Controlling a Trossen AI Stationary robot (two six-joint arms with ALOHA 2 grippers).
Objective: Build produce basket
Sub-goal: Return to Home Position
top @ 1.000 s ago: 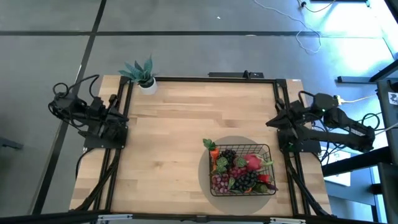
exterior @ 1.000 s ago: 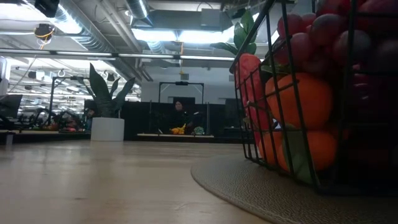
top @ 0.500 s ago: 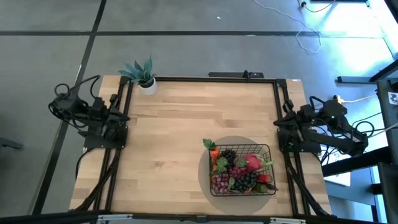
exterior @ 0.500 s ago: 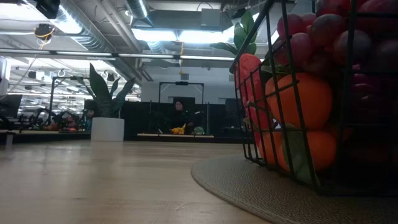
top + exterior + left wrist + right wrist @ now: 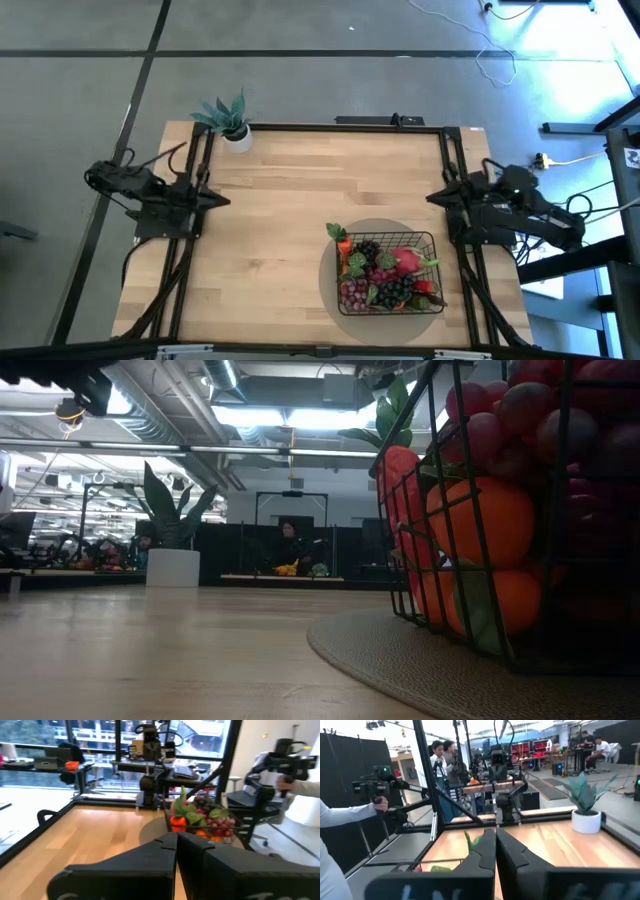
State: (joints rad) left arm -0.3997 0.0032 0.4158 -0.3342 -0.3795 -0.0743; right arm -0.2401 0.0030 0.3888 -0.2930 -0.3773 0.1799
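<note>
Produce (image 5: 385, 275) fills the basket (image 5: 432, 243) on the mat (image 5: 328, 278), front right of the table (image 5: 300, 190). In the last half second the left gripper (image 5: 220, 199) has swung inward to mirror the right gripper (image 5: 431, 197). Both are closed and empty at the side edges, so the job looks done. Bare wood lies between them.

1. A robotics lab — a black-framed wooden table (image 5: 290, 200) carries a left arm (image 5: 150, 195) at 9 o'clock and a right arm (image 5: 500, 205) at 3 o'clock. The basket (image 5: 432, 240) sits at 5 o'clock and a potted plant (image 5: 235, 125) at 11 o'clock.
2. Bare grey floor (image 5: 300, 80) surrounds it, with loose cables (image 5: 495, 60) at 1 o'clock.
3. Low view: an open ceiling of exposed ducts (image 5: 160, 420) and strip lights (image 5: 290, 415), with another framed station (image 5: 290, 530) behind.
4. Wrist views: benches loaded with equipment (image 5: 150, 745) — and a person's hand (image 5: 380, 806) holding the handle of another robot arm.
</note>
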